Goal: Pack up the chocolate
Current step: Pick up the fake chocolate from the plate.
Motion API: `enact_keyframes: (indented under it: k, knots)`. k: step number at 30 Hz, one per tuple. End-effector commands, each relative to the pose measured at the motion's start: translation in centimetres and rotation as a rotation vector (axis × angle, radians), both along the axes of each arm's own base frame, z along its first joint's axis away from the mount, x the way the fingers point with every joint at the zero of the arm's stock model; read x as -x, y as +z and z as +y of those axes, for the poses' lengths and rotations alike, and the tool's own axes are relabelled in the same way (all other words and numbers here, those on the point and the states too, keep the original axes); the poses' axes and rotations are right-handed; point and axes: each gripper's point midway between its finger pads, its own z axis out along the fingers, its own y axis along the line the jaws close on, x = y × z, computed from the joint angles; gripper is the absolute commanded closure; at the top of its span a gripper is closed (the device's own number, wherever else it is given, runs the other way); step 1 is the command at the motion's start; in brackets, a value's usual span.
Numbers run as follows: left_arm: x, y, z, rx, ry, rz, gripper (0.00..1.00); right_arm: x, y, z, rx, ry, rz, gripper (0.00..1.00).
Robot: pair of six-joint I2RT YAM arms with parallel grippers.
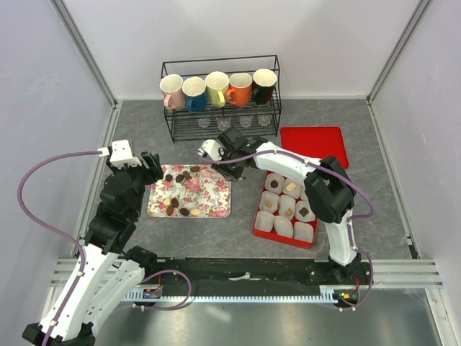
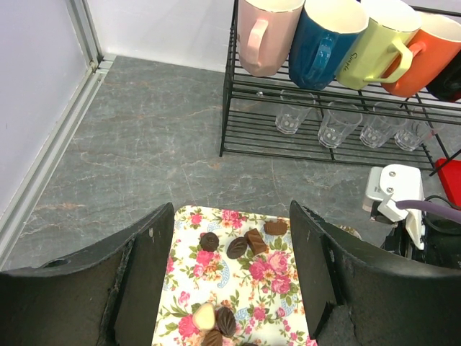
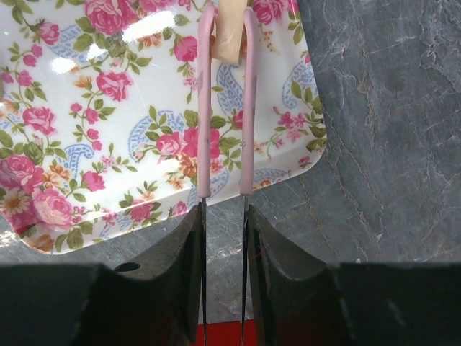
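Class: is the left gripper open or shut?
Open: black fingers of the left gripper stand wide apart, dark brown chocolates on the flowered tray visible between.

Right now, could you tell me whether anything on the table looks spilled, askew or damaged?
Nothing looks spilled or damaged: no chocolate lies off the floral tray or the red box. Only the box sits at a slant on the table, which seems harmless.

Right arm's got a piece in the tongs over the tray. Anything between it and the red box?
Nothing visible does. The cream chocolate sits between the tips of the pink tongs over the floral tray, and only bare table lies between that tray and the red box to its right.
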Motion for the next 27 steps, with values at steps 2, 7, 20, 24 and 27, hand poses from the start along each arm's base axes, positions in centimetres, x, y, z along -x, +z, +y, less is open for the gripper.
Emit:
enact_keyframes:
  k: [2,7,20,24,27]
  knots:
    - [0.0,0.7,-0.1,0.037,-0.004,-0.029,0.28,0.6,4.0,0.4,-0.090,-0.017,-0.021,0.84]
    - [0.2,0.9,0.0,0.039,-0.002,-0.036,0.28,1.6,5.8,0.2,-0.145,-0.041,-0.008,0.90]
    - [0.2,0.8,0.0,0.042,0.000,-0.035,0.28,6.3,9.2,-3.2,-0.240,-0.173,0.055,0.96]
    - [0.1,0.8,-0.1,0.042,0.000,-0.035,0.28,8.8,10.4,-5.9,-0.232,-0.226,0.079,0.96]
    - [0.1,0.7,-0.1,0.041,0.000,-0.033,0.28,10.7,11.3,-8.2,-0.224,-0.272,0.086,0.96]
